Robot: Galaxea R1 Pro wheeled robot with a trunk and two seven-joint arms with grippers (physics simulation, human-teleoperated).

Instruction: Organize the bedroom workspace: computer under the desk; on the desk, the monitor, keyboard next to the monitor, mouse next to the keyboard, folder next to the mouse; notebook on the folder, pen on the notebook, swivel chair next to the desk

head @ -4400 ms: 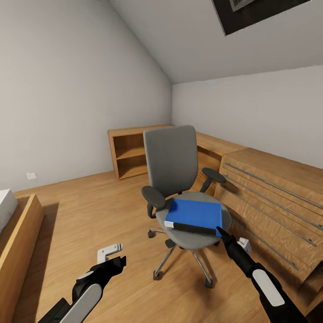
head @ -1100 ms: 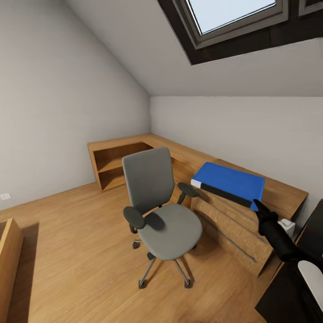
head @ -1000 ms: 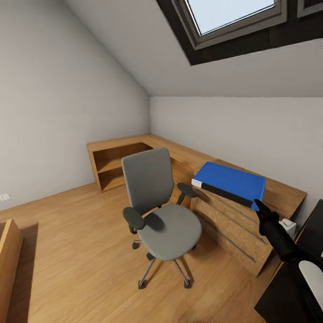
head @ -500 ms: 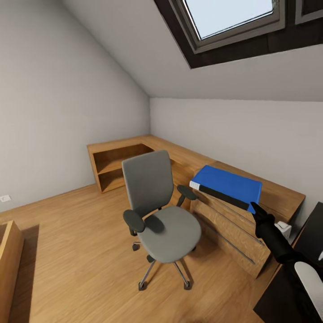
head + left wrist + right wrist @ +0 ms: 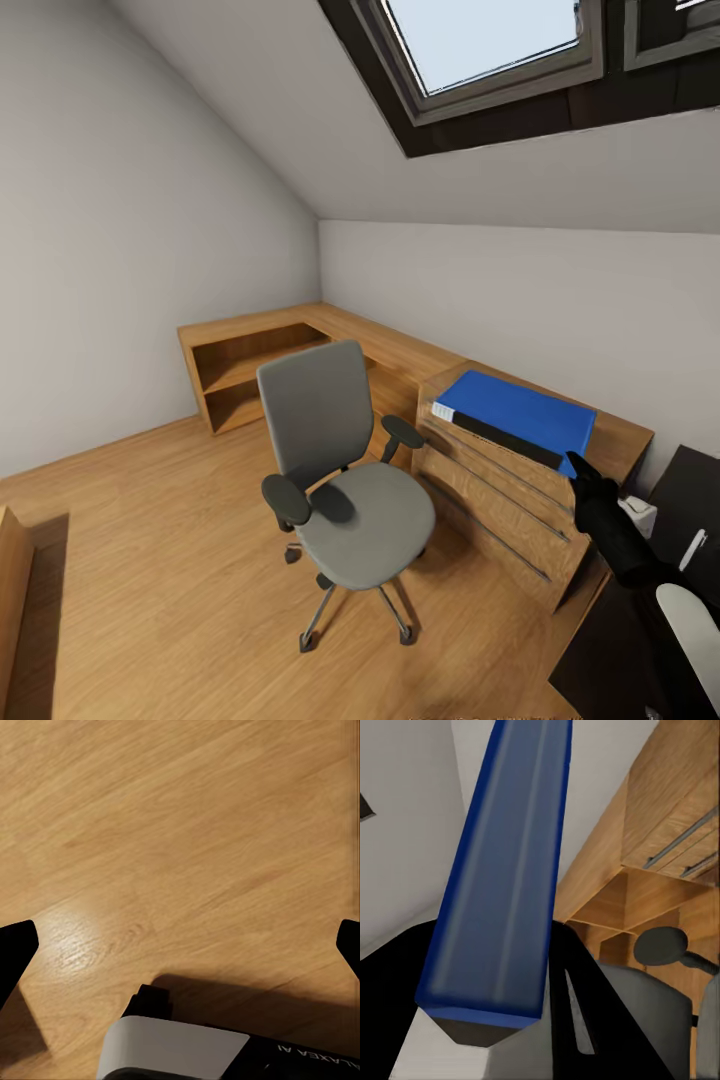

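The thick blue folder (image 5: 520, 412) hangs in the air over the oak drawers, level with their top. My right gripper (image 5: 576, 464) is shut on its near right corner. In the right wrist view the folder's blue edge (image 5: 507, 870) runs out from between the black fingers. The grey swivel chair (image 5: 345, 480) stands on the floor left of the drawers, its seat bare. The black desk (image 5: 688, 480) shows at the right edge with a thin pale pen (image 5: 692, 549) on it. My left gripper (image 5: 181, 945) is open over bare wood floor.
Light oak drawers with long bar handles (image 5: 495, 490) stand between the chair and the desk. An open oak shelf unit (image 5: 245, 368) runs along the far wall. A skylight (image 5: 480, 40) sits in the sloped ceiling. Open plank floor (image 5: 150, 560) lies left of the chair.
The folder has come up off the chair seat and now hangs over the oak drawers in my right gripper. The head view has swung right, bringing more of the desk into view.
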